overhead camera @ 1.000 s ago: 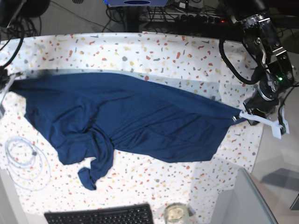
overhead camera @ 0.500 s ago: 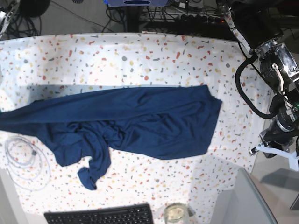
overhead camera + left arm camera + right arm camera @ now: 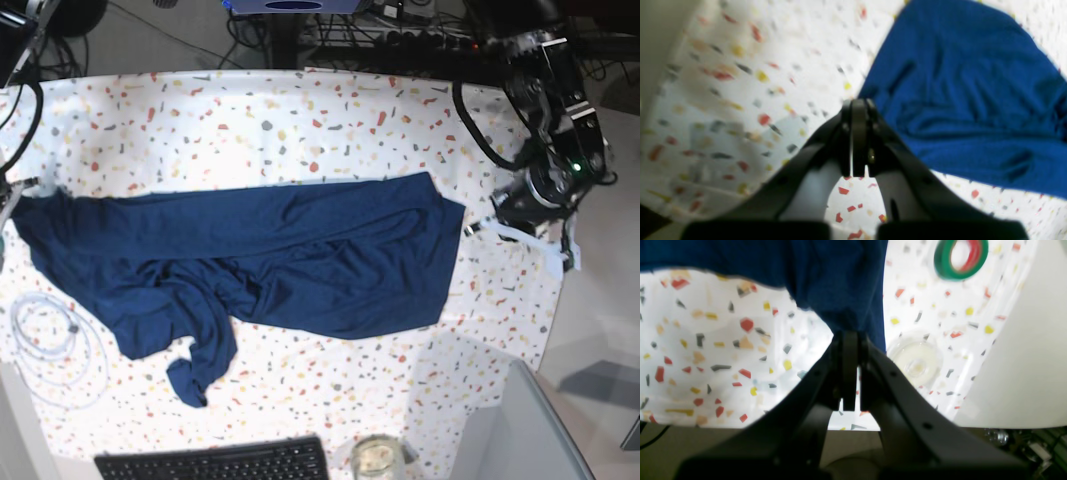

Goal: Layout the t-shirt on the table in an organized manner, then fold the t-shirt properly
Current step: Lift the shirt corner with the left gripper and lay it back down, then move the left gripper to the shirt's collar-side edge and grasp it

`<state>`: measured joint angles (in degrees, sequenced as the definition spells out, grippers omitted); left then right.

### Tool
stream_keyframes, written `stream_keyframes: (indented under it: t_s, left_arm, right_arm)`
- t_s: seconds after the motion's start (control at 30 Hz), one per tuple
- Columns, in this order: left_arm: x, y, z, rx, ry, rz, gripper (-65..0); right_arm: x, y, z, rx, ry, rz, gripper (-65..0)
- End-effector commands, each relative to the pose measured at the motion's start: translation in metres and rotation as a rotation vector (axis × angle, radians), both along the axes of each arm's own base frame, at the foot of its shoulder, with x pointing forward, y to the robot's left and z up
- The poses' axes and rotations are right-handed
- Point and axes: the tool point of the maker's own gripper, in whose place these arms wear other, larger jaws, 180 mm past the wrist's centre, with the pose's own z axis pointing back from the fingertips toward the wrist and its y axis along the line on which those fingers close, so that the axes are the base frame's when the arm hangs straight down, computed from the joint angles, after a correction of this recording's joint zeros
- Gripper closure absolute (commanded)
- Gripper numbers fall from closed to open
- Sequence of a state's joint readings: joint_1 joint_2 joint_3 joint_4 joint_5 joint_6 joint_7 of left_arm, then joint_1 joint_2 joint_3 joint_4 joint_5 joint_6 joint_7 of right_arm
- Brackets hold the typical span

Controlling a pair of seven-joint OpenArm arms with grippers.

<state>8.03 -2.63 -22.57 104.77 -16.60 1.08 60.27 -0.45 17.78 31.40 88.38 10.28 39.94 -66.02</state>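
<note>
The navy t-shirt [image 3: 280,255] lies stretched left to right across the speckled table [image 3: 300,120], rumpled at its lower left with one bunched part trailing toward the front. At the table's left edge my right gripper [image 3: 18,192] is shut on the t-shirt's left end. The right wrist view shows the t-shirt [image 3: 826,276] running straight into the right gripper's [image 3: 849,336] closed tips. My left gripper [image 3: 474,228] is shut just off the shirt's right edge. In the left wrist view the left gripper [image 3: 857,104] is empty, with the t-shirt [image 3: 960,100] beside it.
A coiled white cable [image 3: 50,335] lies at the front left. A black keyboard [image 3: 215,462] and a glass jar [image 3: 377,457] sit at the front edge. A grey panel [image 3: 525,430] stands at the front right. The right wrist view shows a green-and-red tape roll [image 3: 960,256] and a clear round lid [image 3: 915,363].
My left gripper let go of the shirt's right corner, swung out to the right, then came back beside the shirt's edge. The shirt's right end now lies slack on the table.
</note>
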Motion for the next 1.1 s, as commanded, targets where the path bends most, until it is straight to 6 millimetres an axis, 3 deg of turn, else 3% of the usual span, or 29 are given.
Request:
stream_keyframes:
  t_s: [0.0, 0.2, 0.3, 0.43, 0.5, 0.67, 0.8, 0.93, 1.07]
  left_arm:
    - [0.0, -0.006, 0.002, 0.002, -0.03, -0.01, 0.0]
    - [-0.026, -0.033, -0.027, 0.007, -0.049, -0.066, -18.9]
    - [-0.036, -0.034, -0.04, -0.012, -0.056, -0.047, -26.2]
    - [-0.047, -0.033, -0.06, -0.093, -0.034, -0.016, -44.9]
    - [-0.048, -0.031, -0.065, -0.118, -0.033, -0.004, -51.3]
    - [-0.043, -0.026, -0.068, -0.124, -0.052, 0.014, -53.2]
    - [-0.034, -0.044, -0.07, -0.142, -0.056, -0.031, -53.2]
    - [-0.029, -0.059, -0.084, -0.166, -0.021, -0.057, -53.0]
    - [-0.03, -0.062, -0.09, -0.174, -0.007, -0.057, -53.0]
  right_arm:
    - [0.011, -0.006, 0.013, -0.017, -0.044, 0.003, -0.5]
    - [0.01, -0.006, 0.013, -0.018, -0.045, 0.004, -0.5]
    - [0.007, -0.006, 0.011, -0.018, -0.037, 0.005, -0.5]
    - [0.005, -0.005, 0.008, -0.012, -0.049, 0.011, -0.5]
    - [0.003, -0.005, 0.006, -0.011, -0.047, 0.012, -0.5]
    - [0.001, -0.005, 0.005, -0.011, -0.042, 0.012, -0.5]
    - [0.001, -0.005, 0.005, -0.011, -0.042, 0.012, -0.5]
    - [0.001, -0.005, 0.005, -0.011, -0.042, 0.012, -0.5]
    - [0.001, -0.005, 0.005, -0.011, -0.042, 0.012, -0.5]
